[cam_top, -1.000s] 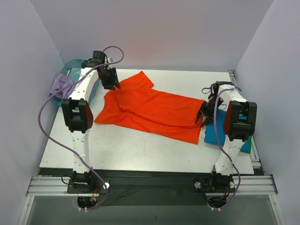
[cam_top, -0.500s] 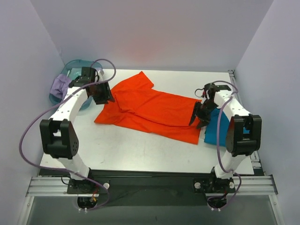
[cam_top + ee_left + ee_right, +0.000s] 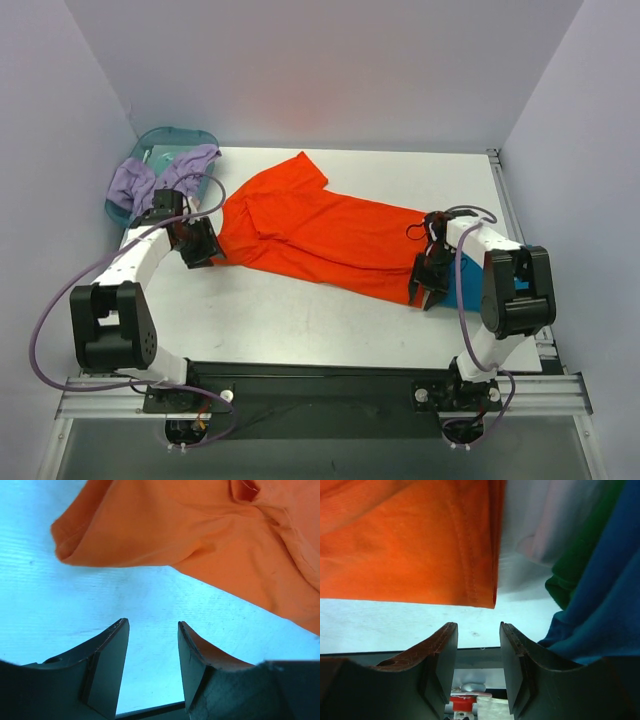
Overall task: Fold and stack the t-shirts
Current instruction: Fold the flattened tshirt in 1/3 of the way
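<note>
The bright orange-red t-shirt lies spread and rumpled across the middle of the table. My left gripper is open and empty, low over the table just short of the shirt's near-left corner. My right gripper is open and empty at the shirt's near-right hem corner. The folded teal-blue shirt lies at the right, mostly hidden by my right arm. In the right wrist view it lies on a green shirt.
A translucent teal basin stands at the back left with a lilac cloth hanging over its rim. The table's right edge runs just beyond the folded shirts.
Both arms came forward and lowered. The left gripper moved from the shirt's back-left part to its near-left corner. The right gripper moved to the near-right hem corner.
</note>
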Motion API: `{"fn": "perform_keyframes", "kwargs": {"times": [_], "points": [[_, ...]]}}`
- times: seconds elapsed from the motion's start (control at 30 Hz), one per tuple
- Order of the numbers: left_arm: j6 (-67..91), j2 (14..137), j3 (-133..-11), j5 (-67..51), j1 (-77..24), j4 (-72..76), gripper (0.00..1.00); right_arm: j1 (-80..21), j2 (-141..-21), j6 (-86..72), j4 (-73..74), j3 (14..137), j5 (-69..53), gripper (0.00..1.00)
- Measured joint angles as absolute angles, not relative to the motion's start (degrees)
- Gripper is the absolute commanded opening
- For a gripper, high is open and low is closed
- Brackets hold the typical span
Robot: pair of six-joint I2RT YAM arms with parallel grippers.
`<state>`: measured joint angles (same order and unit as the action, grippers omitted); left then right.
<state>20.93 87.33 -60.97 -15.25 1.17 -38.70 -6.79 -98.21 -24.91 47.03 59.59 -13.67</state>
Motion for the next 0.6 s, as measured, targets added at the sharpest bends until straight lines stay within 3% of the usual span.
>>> {"fn": "perform_keyframes", "kwargs": {"times": [0.6], "points": [[20.4, 82.7, -56.1, -15.2, 5.0, -36.6, 0.54, -7.2, -99.3, -27.2, 40.5, 57.7, -8.8, 0.26]]}}
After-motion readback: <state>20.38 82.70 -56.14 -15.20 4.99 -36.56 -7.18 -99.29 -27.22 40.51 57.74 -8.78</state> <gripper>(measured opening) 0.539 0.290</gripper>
